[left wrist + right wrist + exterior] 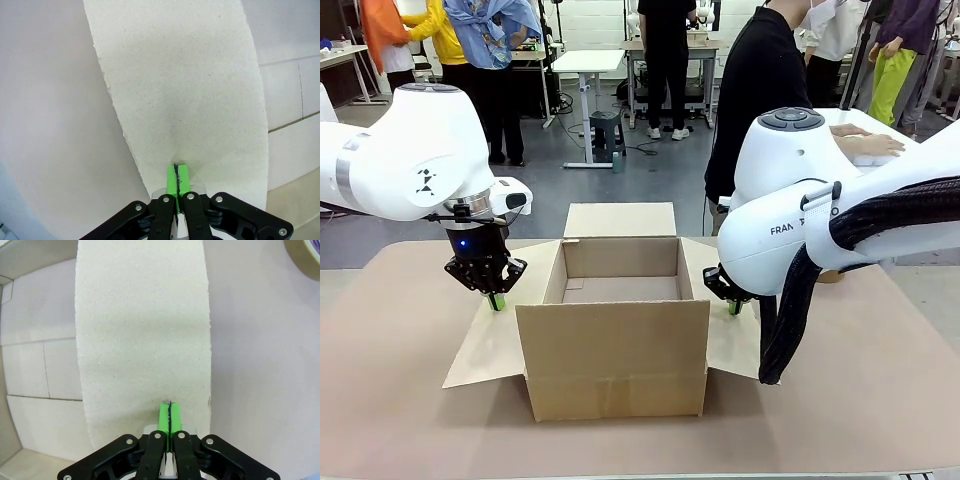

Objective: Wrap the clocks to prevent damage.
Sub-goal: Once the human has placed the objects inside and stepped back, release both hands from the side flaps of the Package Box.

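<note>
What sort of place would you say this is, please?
Probably a robotics lab: white robot arms flank a cardboard box, with more work tables and a stool behind and people standing about.

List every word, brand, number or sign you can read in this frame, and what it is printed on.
"FRAN": on the white housing of the right arm; the rest of the word is hidden behind the black hose.
A black logo mark without letters: on the left arm.
Cardboard box and tape roll: no print can be read.
</note>
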You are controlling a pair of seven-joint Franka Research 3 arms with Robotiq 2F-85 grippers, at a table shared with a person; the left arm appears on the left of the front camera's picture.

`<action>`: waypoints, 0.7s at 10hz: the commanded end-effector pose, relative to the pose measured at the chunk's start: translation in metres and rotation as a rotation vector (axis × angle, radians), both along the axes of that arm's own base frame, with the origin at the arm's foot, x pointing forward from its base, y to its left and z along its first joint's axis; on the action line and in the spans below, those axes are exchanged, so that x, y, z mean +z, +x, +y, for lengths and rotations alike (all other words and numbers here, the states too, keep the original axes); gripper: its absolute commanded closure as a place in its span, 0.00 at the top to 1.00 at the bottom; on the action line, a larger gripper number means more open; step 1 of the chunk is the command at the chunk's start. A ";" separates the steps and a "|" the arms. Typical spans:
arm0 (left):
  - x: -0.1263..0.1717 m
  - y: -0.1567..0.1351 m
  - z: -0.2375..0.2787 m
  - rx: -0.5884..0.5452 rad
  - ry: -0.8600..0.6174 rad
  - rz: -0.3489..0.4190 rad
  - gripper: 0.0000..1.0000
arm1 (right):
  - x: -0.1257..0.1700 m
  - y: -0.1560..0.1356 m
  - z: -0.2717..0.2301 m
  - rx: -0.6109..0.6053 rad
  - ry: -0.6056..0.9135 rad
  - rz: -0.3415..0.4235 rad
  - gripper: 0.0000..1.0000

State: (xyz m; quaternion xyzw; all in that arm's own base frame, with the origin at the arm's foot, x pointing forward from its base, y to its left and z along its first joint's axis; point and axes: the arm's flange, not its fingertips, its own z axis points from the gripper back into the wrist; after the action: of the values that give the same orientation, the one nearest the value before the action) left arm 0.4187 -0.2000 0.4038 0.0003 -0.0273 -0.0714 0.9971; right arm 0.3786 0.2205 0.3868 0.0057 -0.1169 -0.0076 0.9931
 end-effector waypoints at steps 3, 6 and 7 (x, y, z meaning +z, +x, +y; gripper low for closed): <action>-0.001 0.000 0.000 -0.004 0.005 0.001 0.00 | -0.002 0.000 0.000 -0.003 -0.002 0.004 0.01; -0.001 0.000 0.000 -0.004 0.005 0.001 0.00 | -0.002 0.000 0.000 -0.003 -0.002 0.004 0.01; -0.001 0.000 0.000 -0.004 0.005 0.001 0.00 | -0.002 0.000 0.000 -0.003 -0.002 0.004 0.01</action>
State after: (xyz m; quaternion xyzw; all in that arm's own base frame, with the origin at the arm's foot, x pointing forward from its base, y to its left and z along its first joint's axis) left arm 0.4187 -0.2000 0.4038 0.0003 -0.0273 -0.0714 0.9971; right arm 0.3786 0.2205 0.3868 0.0057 -0.1169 -0.0076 0.9931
